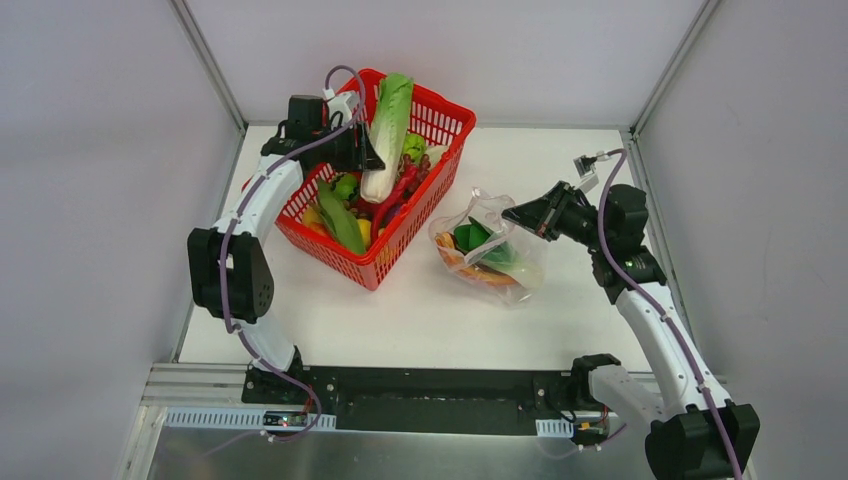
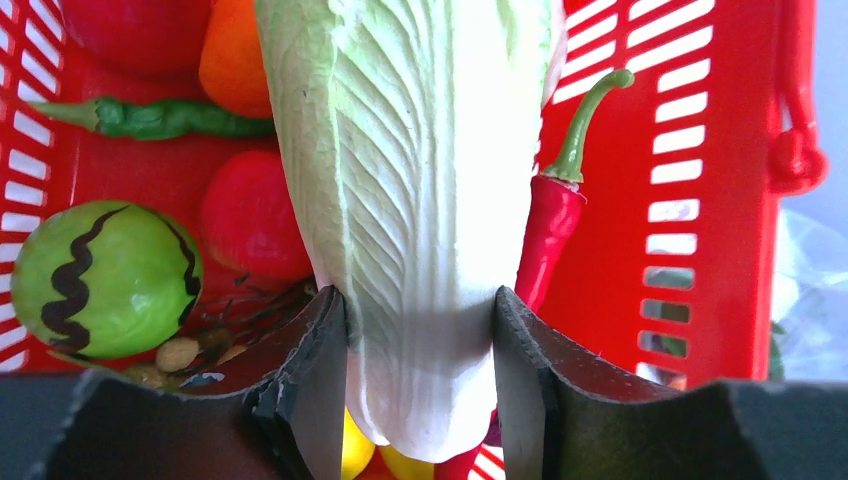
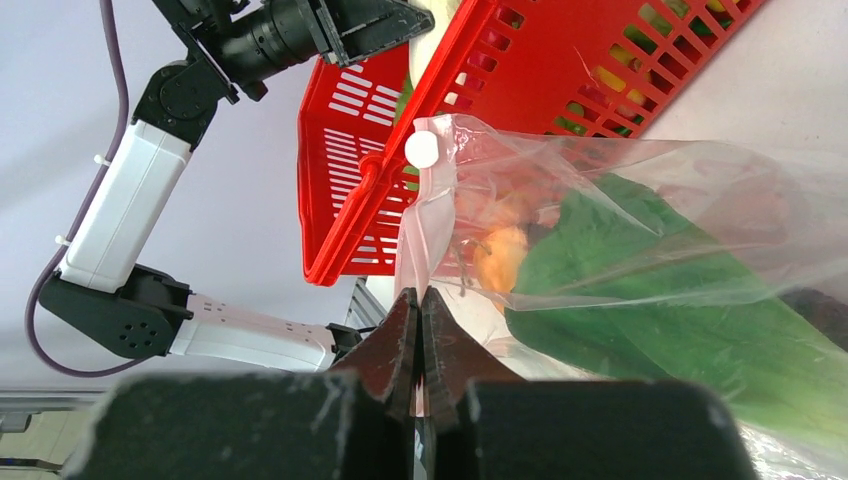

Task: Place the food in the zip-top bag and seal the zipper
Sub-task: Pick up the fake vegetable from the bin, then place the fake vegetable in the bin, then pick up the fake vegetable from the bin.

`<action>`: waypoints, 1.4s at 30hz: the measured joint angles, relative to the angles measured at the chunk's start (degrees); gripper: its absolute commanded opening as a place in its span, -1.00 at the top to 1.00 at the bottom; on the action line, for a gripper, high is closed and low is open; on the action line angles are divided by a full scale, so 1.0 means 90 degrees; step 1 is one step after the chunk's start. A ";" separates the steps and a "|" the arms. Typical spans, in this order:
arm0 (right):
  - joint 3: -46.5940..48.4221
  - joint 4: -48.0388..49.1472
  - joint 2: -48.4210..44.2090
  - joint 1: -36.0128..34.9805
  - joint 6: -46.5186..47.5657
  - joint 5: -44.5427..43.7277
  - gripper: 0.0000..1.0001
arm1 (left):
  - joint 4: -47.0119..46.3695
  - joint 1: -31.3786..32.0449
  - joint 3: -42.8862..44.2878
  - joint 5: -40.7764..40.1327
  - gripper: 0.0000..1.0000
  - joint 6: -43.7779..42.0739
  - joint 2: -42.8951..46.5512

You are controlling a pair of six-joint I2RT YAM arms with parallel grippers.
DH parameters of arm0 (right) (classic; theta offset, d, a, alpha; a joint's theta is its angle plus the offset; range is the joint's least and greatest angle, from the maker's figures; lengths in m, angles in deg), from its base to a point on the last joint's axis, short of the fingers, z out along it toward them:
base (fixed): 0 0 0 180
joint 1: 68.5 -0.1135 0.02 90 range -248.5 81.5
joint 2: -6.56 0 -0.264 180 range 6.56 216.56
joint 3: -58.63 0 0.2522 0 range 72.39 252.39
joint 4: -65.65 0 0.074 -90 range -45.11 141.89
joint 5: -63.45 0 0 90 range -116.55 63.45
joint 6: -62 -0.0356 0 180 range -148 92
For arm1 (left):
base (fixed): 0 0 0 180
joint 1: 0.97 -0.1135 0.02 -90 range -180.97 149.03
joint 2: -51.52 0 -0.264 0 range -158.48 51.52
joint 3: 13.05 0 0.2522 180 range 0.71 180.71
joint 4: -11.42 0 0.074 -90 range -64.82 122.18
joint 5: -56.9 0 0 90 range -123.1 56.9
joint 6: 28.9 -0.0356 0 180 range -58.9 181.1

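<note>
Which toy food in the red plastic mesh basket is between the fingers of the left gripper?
The large green-white napa cabbage: the left gripper clamps its white stem, while the red chili pepper and striped green ball lie free.

The left arm [image 1: 262, 200] rises from the counter's near edge. Its elbow juts over the left edge and its forearm reaches toward the far left corner. The left gripper [image 1: 365, 150] has both fingers [image 2: 310, 380] pressed against the sides of a napa cabbage [image 2: 420, 150]. The right arm [image 1: 655, 320] climbs along the right edge, its wrist turned toward the counter's middle. The right gripper [image 1: 512, 212] is pinched tight on the zipper [image 3: 428, 225].
</note>
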 measured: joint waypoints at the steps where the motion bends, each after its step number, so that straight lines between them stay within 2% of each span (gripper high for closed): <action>1: -0.0002 0.0002 0.0019 0.0000 -0.0024 0.0000 1.00 | -0.0121 0.0029 -0.0002 0.0044 0.80 0.0080 0.0000; 6: -0.0002 0.0058 0.0051 0.0000 -0.0092 -0.0002 1.00 | -0.0408 0.0061 -0.0017 0.0034 0.78 0.0454 0.0005; 9: -0.0002 0.0092 0.0058 0.0000 -0.0114 -0.0002 1.00 | -0.0651 0.0078 -0.0131 0.0027 0.51 0.0719 0.0063; 11: -0.0002 0.0102 0.0068 0.0000 -0.0138 -0.0005 1.00 | -0.0692 0.0078 -0.0175 -0.0005 0.47 0.0901 0.0112; 14: -0.0010 0.0104 0.0073 0.0000 -0.0165 -0.0007 1.00 | -0.0760 0.0075 -0.0362 -0.0376 0.04 0.1035 0.0265; 16: -0.0032 0.0119 0.0073 0.0000 -0.0182 -0.0010 1.00 | -0.0651 0.0068 -0.0423 -0.0760 0.09 0.1025 0.0357; 18: -0.0041 0.0124 0.0073 0.0000 -0.0206 -0.0022 1.00 | -0.0454 0.0063 -0.0372 -0.1139 -0.29 0.0947 0.0391; 19: -0.0041 0.0131 0.0075 0.0000 -0.0211 -0.0027 1.00 | -0.0330 0.0063 -0.0340 -0.1358 -0.41 0.0865 0.0413; 23: -0.0049 0.0143 0.0075 0.0000 -0.0231 -0.0027 1.00 | -0.0005 0.0022 -0.0255 -0.1902 -0.58 0.0571 0.0532; 28: -0.0075 0.0141 0.0075 0.0000 -0.0255 -0.0029 1.00 | 0.0362 0.0019 -0.0012 -0.2237 -0.64 0.0187 0.0738; 34: -0.0095 0.0143 0.0075 0.0000 -0.0279 -0.0034 1.00 | 0.1188 0.0029 0.0097 -0.2174 -0.67 -0.0253 0.1275; 42: -0.0119 0.0143 0.0078 0.0000 -0.0328 -0.0049 1.00 | 0.2004 0.0168 -0.1571 -0.2504 -0.85 -0.0442 0.3264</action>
